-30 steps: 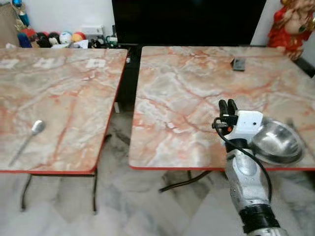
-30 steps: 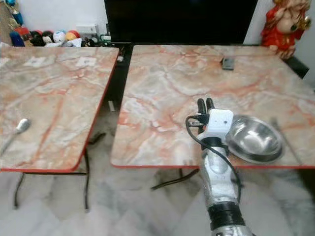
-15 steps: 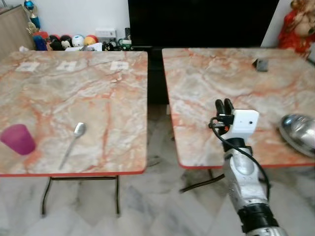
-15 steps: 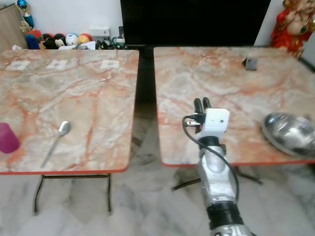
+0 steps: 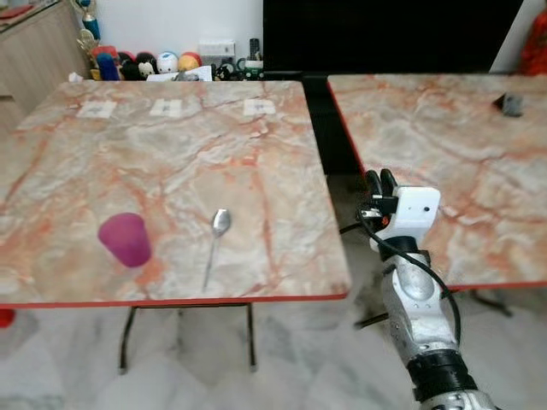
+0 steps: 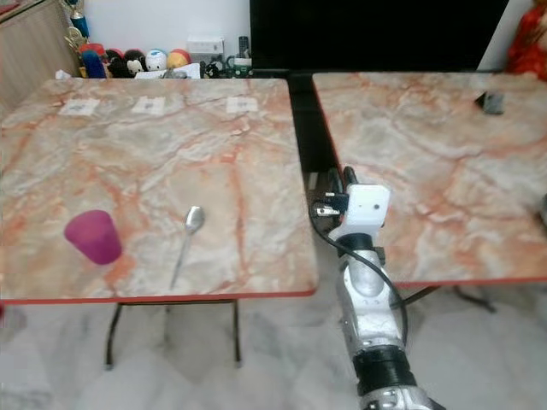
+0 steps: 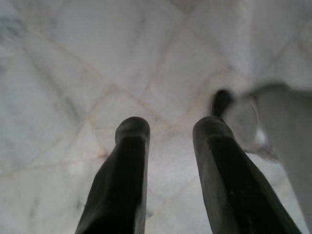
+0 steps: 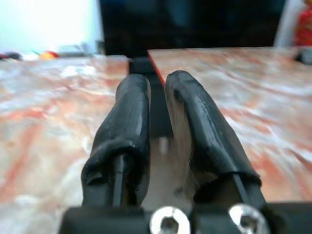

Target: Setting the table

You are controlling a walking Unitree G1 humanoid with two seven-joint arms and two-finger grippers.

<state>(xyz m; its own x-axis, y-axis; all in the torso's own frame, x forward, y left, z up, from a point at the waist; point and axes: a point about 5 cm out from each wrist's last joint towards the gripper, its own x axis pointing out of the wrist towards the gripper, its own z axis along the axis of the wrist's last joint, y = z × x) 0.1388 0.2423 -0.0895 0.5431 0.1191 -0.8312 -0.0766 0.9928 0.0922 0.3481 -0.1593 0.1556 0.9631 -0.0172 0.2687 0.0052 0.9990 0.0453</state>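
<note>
A purple cup point(image 5: 126, 239) stands upright near the front of the left marble table point(image 5: 171, 145). A metal spoon point(image 5: 215, 242) lies just to its right, bowl end pointing away from me. My right gripper point(image 5: 380, 178) is raised over the gap between the two tables, to the right of the spoon. Its fingers are a little apart with nothing between them, as the right wrist view point(image 8: 158, 80) also shows. My left gripper point(image 7: 170, 129) hangs open over the marble floor.
A second marble table point(image 5: 444, 145) stands to the right, with a small dark object point(image 5: 511, 104) at its back. Three paper labels point(image 5: 167, 108) lie at the left table's far side. Toys point(image 5: 145, 64), a wooden cabinet point(image 5: 34, 43) and a black panel point(image 5: 385, 34) line the wall.
The camera has turned left: the steel bowl has left the picture and the purple cup has come in. My right arm has come down a little but is still raised.
</note>
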